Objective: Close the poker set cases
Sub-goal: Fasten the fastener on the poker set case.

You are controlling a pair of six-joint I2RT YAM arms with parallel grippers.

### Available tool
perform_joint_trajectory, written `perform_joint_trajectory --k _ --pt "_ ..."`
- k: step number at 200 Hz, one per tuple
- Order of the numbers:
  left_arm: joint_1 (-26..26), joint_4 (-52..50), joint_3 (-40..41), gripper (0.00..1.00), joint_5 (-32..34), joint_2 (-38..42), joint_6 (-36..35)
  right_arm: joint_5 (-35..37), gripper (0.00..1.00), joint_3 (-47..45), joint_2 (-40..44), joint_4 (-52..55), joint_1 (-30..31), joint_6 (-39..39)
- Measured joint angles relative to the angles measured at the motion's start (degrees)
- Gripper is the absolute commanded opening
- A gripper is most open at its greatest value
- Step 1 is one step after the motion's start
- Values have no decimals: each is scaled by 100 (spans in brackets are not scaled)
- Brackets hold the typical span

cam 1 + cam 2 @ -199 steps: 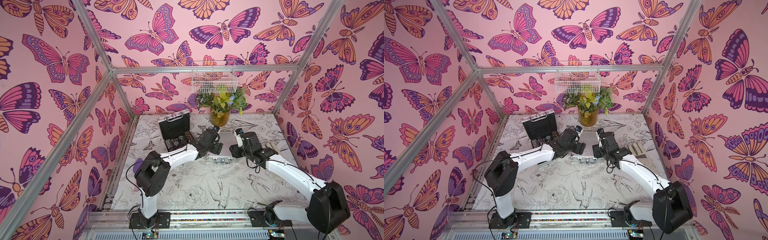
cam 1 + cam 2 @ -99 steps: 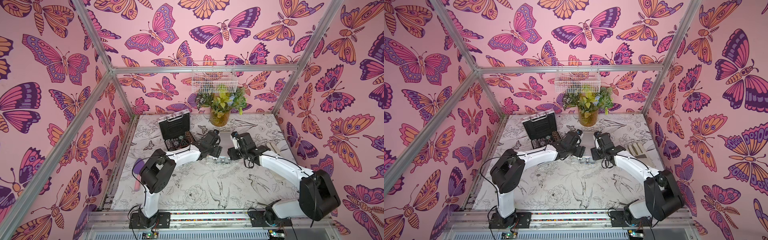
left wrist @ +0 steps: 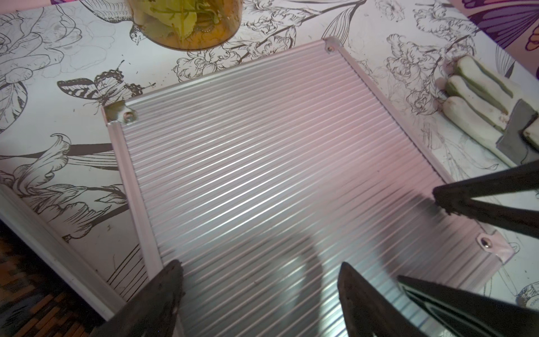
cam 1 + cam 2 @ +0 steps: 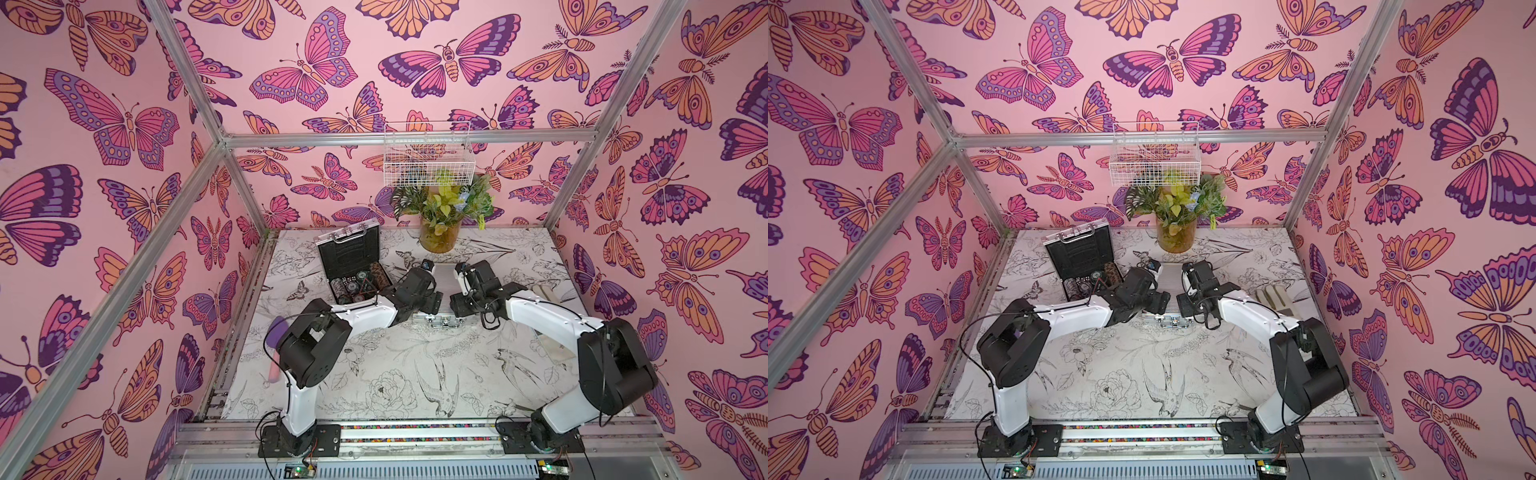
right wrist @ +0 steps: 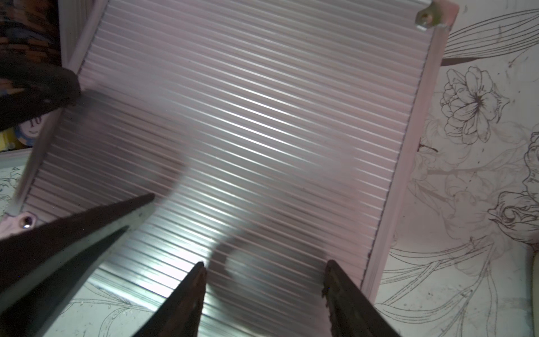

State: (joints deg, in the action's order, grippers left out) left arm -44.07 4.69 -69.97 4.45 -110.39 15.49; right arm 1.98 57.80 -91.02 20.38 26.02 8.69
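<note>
The open case sits back-left, its lid upright on the far side; the shut case lies flat just right of it. Over the shut case hang the left gripper and right gripper, jaws apart, empty. The open case lies off to the left, so the left gripper is nearer.

Poker set cases: two are lying, one open, one closed
End effectors: two are showing
Vase: one is standing
Wire basket: one is hanging
Glove: one is lying
</note>
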Motion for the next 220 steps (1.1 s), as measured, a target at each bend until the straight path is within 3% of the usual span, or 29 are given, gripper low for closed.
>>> perform_joint_trajectory --k 56,131,220 --pt "133 426 315 84 -269 111 76 -212 67 39 -7 35 2 -605" --pt "299 501 389 84 -658 146 109 -424 67 111 7 92 291 -2249" --pt "389 308 326 84 -817 186 -50 -339 66 496 -420 570 341 -2747"
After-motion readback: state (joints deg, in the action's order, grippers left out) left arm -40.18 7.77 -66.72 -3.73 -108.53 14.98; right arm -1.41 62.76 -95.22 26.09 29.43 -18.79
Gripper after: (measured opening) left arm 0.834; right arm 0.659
